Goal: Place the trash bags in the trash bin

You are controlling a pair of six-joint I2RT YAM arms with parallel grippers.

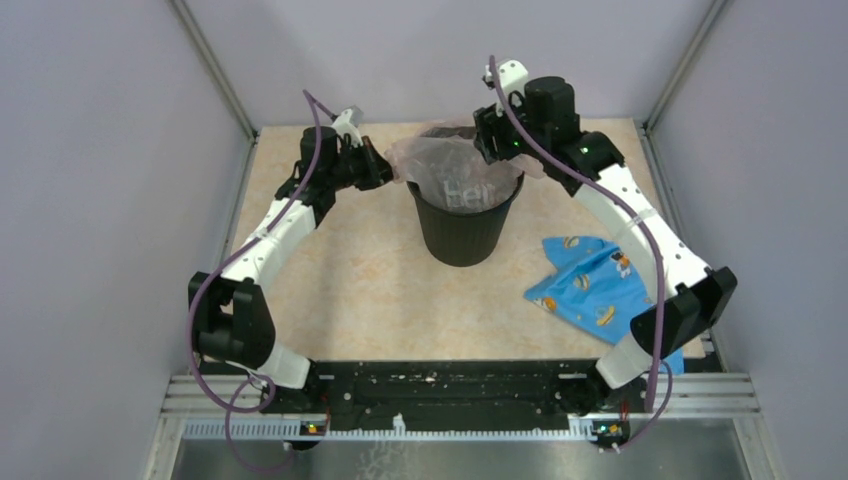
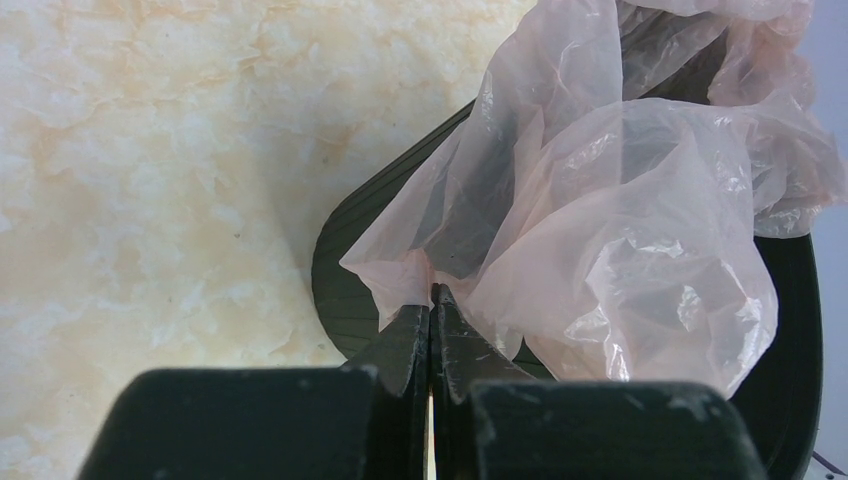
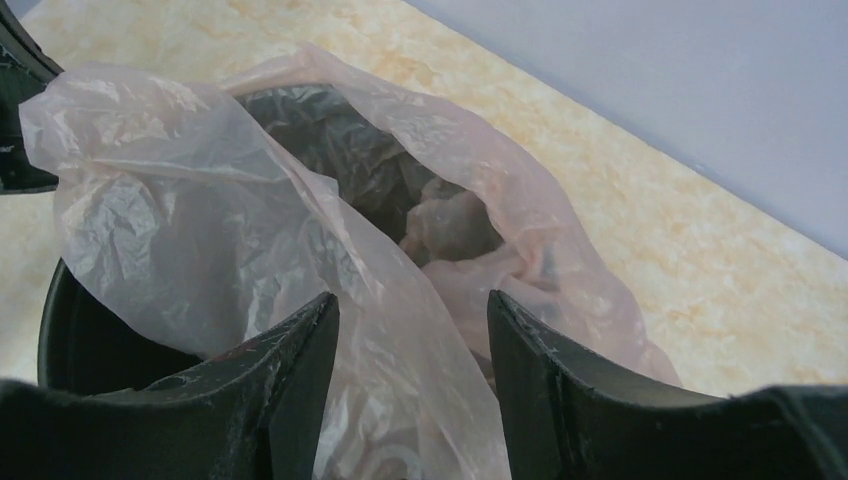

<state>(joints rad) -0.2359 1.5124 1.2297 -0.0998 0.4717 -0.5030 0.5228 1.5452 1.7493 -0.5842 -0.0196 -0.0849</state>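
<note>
So the black trash bin is standing upright around the middle-back of the marbled beige tabletop, and the pale pink trash bag is sitting in its mouth. It's part in, part out: a lot of the crinkly film is bunched up above the rim and spilling over the edge on both sides, and the rest sinks down inside. From the right wrist view you can look into the bag's opening, and it's dark in there with some more crumpled pink film lower down. I can't tell if anything else is in the bin. The left pincer is just beside the bin's left rim with its fingers squeezed flat together, and a corner of the bag's edge is pinched right at the tips, so it's got hold of the film. The right pincer is over the far right side of the rim with its fingers spread well apart. The film runs through the gap and drapes past them, but nothing's clamped there. Off to the right of the bin, well apart from it, a blue cloth with little cartoon prints lies crumpled on the tabletop near the right arm.
</note>
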